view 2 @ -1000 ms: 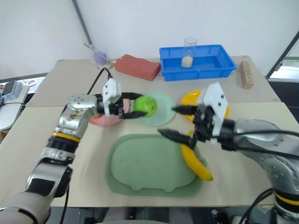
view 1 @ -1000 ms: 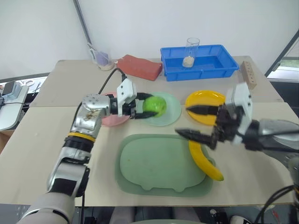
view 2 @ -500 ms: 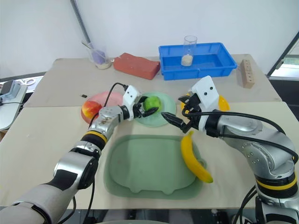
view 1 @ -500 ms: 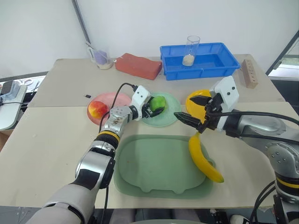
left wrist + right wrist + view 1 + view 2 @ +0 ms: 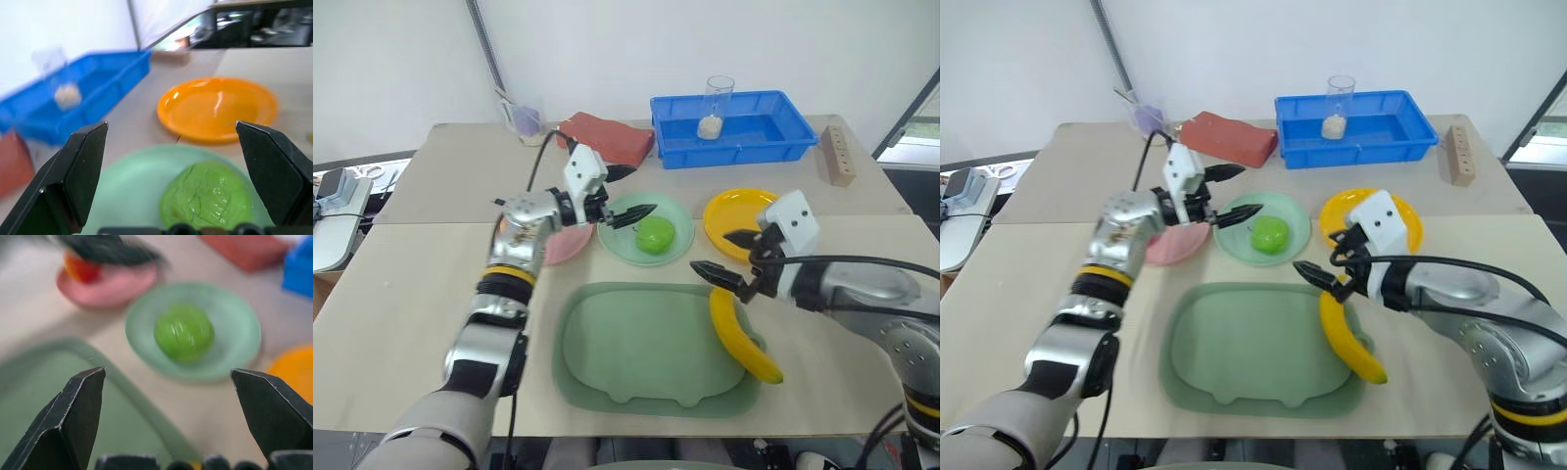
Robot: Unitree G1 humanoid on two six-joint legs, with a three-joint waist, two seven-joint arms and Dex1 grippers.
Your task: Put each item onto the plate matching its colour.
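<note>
A smooth curved banana (image 5: 744, 338) is lying on the matte green tray's (image 5: 636, 357) 3 o'clock rim. The right gripper (image 5: 729, 253) is hovering just above it, spread wide and empty. Farther off, a lumpy green fruit (image 5: 654, 235) is sitting on the round mint plate (image 5: 680, 223); at its 10 o'clock the left gripper (image 5: 628, 192) is gaping, holding nothing.

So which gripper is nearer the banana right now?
Right. The right gripper hangs open just above the banana's upper end at the tray's right edge. The left gripper is open over the green plate, well away.
</note>
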